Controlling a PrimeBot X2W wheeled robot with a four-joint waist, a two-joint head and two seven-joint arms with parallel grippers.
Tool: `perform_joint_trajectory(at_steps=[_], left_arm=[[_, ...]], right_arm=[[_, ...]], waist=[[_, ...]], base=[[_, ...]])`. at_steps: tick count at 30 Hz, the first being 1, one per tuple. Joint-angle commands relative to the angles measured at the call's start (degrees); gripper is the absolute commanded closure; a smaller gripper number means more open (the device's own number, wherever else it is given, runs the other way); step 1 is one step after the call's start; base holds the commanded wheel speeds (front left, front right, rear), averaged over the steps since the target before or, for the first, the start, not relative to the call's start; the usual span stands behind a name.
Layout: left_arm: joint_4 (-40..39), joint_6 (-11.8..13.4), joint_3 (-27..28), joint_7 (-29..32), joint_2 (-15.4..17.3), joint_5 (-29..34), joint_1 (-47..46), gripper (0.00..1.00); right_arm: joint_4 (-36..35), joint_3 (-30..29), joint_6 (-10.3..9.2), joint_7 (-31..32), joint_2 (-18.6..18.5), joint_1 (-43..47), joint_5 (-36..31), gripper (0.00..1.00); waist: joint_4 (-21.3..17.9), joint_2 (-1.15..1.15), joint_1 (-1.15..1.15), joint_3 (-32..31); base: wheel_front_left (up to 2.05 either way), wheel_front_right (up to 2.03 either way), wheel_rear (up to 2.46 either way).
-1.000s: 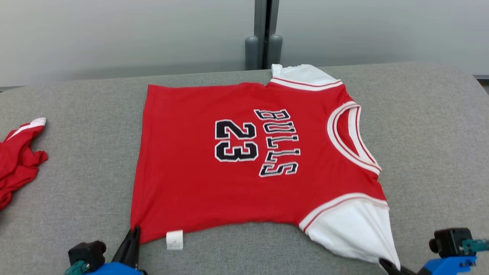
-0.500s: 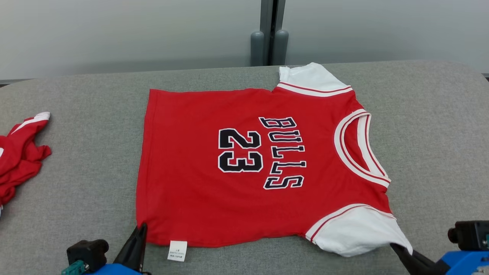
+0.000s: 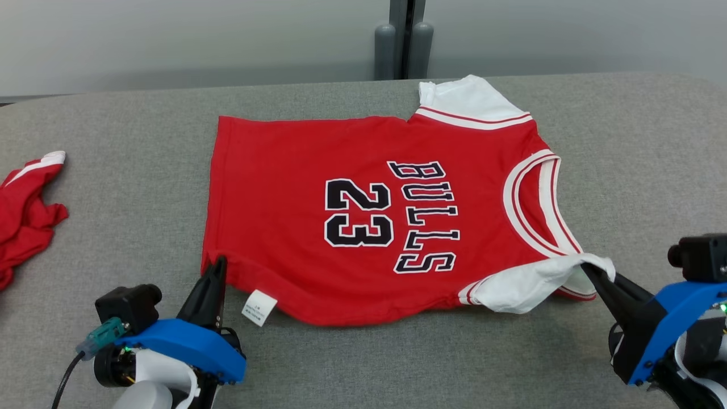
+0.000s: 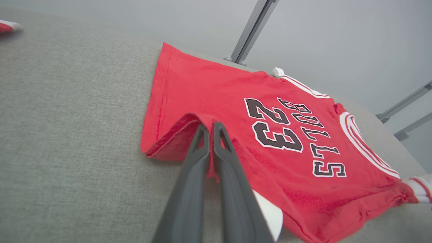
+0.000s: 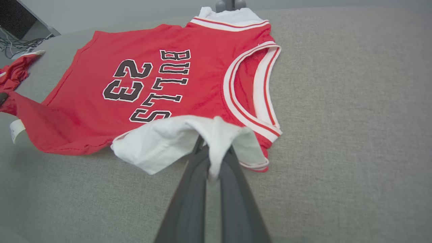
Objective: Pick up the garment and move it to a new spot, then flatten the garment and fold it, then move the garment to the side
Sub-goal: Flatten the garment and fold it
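Red jersey (image 3: pixel 363 216) was lying flat mid-table (image 3: pixel 636 142), collar toward 3 o'clock. Left gripper (image 3: pixel 218 262) was pinched tight on its hem corner (image 3: pixel 211 257) at 7 o'clock, and right gripper (image 3: pixel 586 270) was clamped on the white sleeve (image 3: pixel 528 284) at 4 o'clock.

The left pincer (image 3: pixel 219 262) and right pincer (image 3: pixel 588 271) have long dark tapered fingers (image 3: pixel 207 295) on bright blue brackets (image 3: pixel 182 345). At seven o'clock sit a black camera block (image 3: pixel 128 301), green plug (image 3: pixel 101 335) and black cable (image 3: pixel 62 382).

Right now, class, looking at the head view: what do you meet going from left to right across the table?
Crumpled red cloth → left gripper → white label → number 23 → collar → right gripper.
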Motion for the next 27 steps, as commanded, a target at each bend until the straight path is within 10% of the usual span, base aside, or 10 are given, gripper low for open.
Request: perform_joint_trajectory(at_steps=[1, 26, 27], left_arm=[[1.2, 0.0, 0.7, -0.8, -0.5, -0.1, -1.9, 1.0], [18.6, 1.8, 0.4, -5.4, -5.8, 2.4, -16.3, 1.0], [19.0, 1.7, 0.2, -5.2, -5.9, 2.4, -16.4, 0.88]], right_arm=[[1.2, 0.6, 0.03, -0.4, -0.8, -2.1, 0.3, 1.0], [20.7, 7.5, 0.03, -8.9, -5.6, -24.6, 3.1, 1.0], [21.2, 7.7, 0.03, -9.8, -5.6, -25.1, 3.1, 0.65]], waist=[[0.3, 0.0, -0.01, 0.7], [2.1, 0.0, -0.01, 7.3], [2.2, 0.0, -0.01, 7.3]], base=[[0.0, 0.0, 0.0], [0.0, 0.0, 0.0], [0.0, 0.0, 0.0]])
